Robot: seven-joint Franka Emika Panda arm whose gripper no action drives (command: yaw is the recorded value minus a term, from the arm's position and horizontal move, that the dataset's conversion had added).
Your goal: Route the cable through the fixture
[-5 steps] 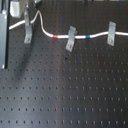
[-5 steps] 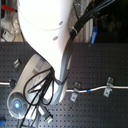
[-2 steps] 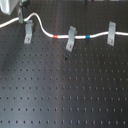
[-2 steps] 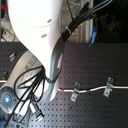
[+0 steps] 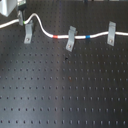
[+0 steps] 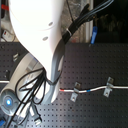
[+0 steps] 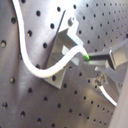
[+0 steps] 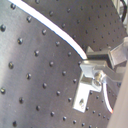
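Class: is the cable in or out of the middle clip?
In: the cable passes behind the middle clip, between its red and blue bands.

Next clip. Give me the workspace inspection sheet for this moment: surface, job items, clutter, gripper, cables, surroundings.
Surface: black perforated board, bare in the foreground.
Job items: white cable runs across the far side; its red band and blue band flank the middle clip. It passes the middle clip and the clip at the first exterior view's right. At the clip at the first exterior view's left, the fixture, it arches up beside the gripper.
Clutter: nothing seen.
Gripper: at the cable beside that clip; it is closed on the cable.
Cables: black arm wiring in the second exterior view.
Surroundings: blurred background, unclear.
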